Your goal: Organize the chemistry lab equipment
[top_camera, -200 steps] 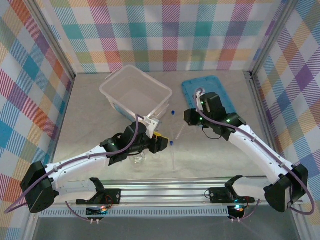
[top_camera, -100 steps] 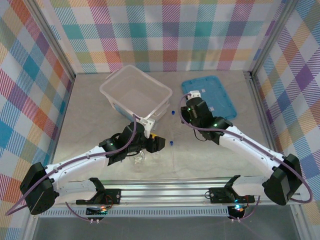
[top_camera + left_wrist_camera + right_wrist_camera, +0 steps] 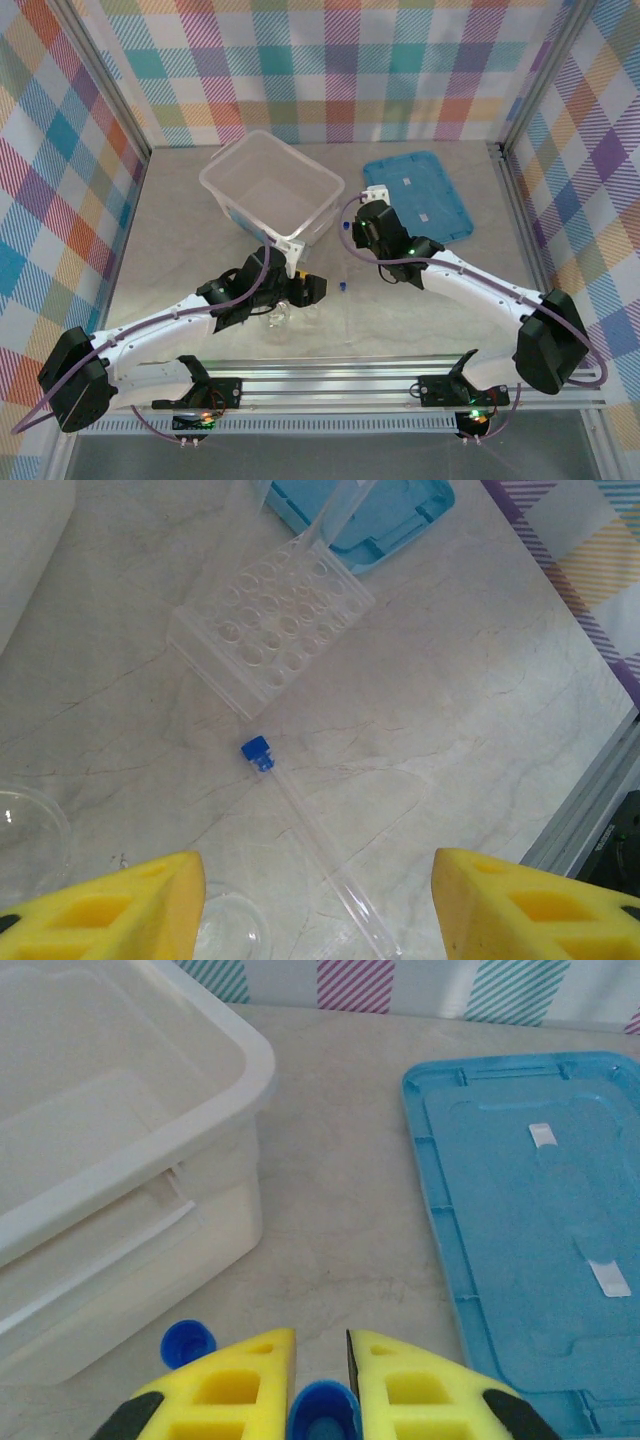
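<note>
Swung across from above the blue lid (image 3: 520, 1210), the right gripper (image 3: 320, 1338) is now brought close to the corner of the white tub (image 3: 250, 1060). Its fingers are pressed together on a blue-capped tube (image 3: 322, 1412), whose cap is seen between them. A second blue cap (image 3: 187, 1343) is seen just beside the finger on the tub side.

The left gripper (image 3: 318, 868) is held spread wide and empty above the table (image 3: 470, 710). The coming move is judged to turn on the loose tube (image 3: 300, 815), which is laid flat on the table directly ahead of that gripper, between the lines of its two fingers. Its long axis is set on a diagonal: the cap is pointed away toward the clear rack (image 3: 270, 620), and the clear body is run back toward one finger rather than midway. The left arm is clearly the nearer. A turn of the wrist is probably needed, so that the fingers are closed across the axis and not along it.
</note>
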`<action>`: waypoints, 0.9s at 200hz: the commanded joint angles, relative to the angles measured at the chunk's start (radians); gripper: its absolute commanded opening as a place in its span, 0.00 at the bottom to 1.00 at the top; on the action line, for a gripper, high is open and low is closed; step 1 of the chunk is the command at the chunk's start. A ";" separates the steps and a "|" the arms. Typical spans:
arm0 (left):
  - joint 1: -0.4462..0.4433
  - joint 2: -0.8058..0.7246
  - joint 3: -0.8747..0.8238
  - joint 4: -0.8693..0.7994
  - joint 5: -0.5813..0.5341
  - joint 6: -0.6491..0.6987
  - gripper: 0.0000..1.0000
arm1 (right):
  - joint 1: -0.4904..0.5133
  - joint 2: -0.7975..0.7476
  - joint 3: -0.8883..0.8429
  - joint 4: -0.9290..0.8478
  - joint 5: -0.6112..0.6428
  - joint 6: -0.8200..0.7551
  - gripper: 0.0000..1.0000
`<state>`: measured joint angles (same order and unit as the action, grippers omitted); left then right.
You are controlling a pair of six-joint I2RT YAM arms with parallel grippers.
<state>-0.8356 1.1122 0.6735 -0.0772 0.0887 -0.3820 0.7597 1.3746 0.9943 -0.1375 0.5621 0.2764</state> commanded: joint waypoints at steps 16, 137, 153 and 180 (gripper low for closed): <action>0.017 -0.018 -0.012 0.003 0.021 -0.018 0.62 | 0.006 0.030 -0.010 0.077 0.031 -0.024 0.14; 0.029 -0.025 -0.028 -0.001 0.025 -0.020 0.62 | 0.006 0.070 -0.036 0.083 0.029 0.012 0.15; 0.030 -0.023 -0.030 0.003 0.026 -0.023 0.62 | 0.007 0.081 -0.037 0.089 0.029 0.013 0.15; 0.030 -0.031 -0.037 0.005 0.026 -0.025 0.62 | 0.006 0.090 -0.044 0.100 0.029 0.017 0.15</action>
<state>-0.8146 1.1038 0.6567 -0.0772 0.0959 -0.3988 0.7597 1.4513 0.9684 -0.0811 0.5686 0.2768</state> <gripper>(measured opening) 0.619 0.160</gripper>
